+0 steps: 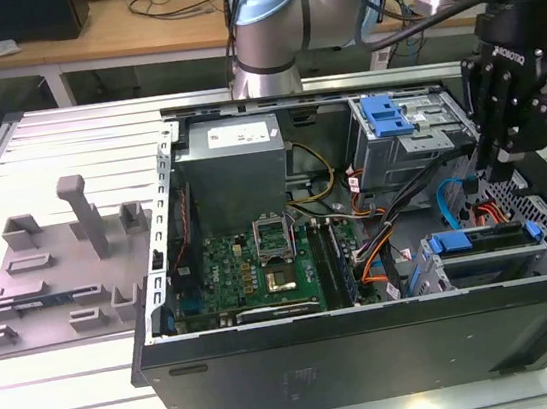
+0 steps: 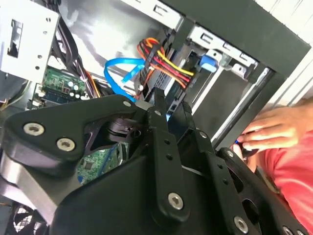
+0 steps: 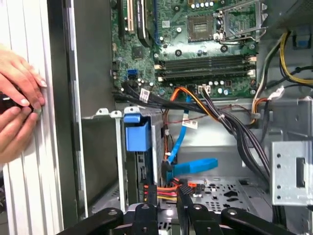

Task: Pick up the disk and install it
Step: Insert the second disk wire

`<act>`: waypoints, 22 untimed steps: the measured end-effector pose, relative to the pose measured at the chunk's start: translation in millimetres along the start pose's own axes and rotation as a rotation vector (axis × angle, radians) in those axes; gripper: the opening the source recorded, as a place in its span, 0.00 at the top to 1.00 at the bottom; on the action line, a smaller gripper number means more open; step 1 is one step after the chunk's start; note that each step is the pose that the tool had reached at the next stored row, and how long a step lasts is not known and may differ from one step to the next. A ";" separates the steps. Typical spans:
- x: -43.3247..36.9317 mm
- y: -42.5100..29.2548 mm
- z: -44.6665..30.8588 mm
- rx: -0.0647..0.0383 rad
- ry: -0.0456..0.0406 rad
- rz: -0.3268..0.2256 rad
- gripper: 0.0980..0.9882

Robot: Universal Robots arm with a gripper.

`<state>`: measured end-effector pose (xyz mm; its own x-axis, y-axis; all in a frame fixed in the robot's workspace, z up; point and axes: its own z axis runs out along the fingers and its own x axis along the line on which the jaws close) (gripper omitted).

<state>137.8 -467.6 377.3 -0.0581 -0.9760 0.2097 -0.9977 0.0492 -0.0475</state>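
Looks like the approach to pick-up. Hangs with gripper (image 1: pixel 497 175) fingers partly open, holding nothing, just above the disk (image 1: pixel 485 242) lying in its cage at the computer case's (image 1: pixel 374 358) near corner, exterior view's right. Calls next for parting the fingers further and squaring over the blue bracket.

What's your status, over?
Hand poised over the drive bay. Disk sits in that bay. Person's hand beside the case; blue cable close by.
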 end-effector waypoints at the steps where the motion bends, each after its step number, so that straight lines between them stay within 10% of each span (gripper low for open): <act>1: -0.2 1.9 0.2 0.000 0.0019 0.000 0.77; 5: -14.7 8.4 0.0 0.002 0.0291 -0.002 0.77; 11: -24.7 9.6 -0.7 -0.004 0.1056 -0.007 0.77; 22: -24.9 12.4 4.9 -0.004 0.1186 -0.008 0.77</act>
<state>127.0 -443.8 366.7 -0.0542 -0.9445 0.3241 -0.9982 0.0431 -0.0412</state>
